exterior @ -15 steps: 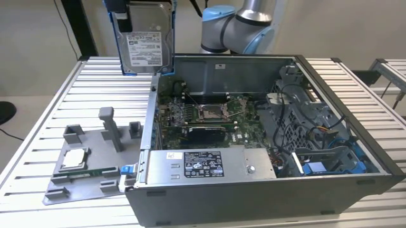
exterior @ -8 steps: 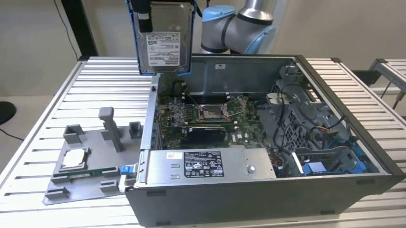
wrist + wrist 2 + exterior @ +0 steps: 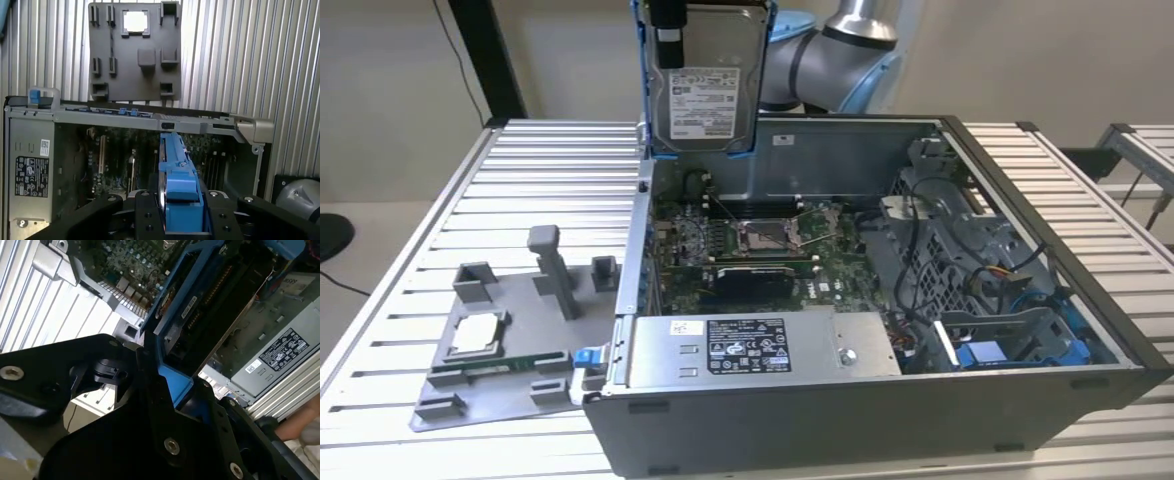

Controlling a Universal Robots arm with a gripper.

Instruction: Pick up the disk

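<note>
The disk (image 3: 707, 95) hangs upright in the air above the back left corner of the open computer case, its white label facing the exterior view and its blue bracket around the edges. My gripper (image 3: 670, 40) is shut on its top part, with a black finger lying over the metal face. In the first wrist view the blue-framed disk (image 3: 176, 165) runs edge-on between my black fingers (image 3: 146, 220), above the case's inside. In the second wrist view the blue bracket (image 3: 172, 325) sits clamped in my gripper (image 3: 170, 385).
The open computer case (image 3: 1121, 340) lies on a slatted aluminium table (image 3: 520, 170), with the motherboard (image 3: 747, 240) and a grey power-supply box (image 3: 761, 345) inside. At the exterior view's left, a grey fixture plate (image 3: 507, 390) carries a small silver CPU chip (image 3: 476, 333).
</note>
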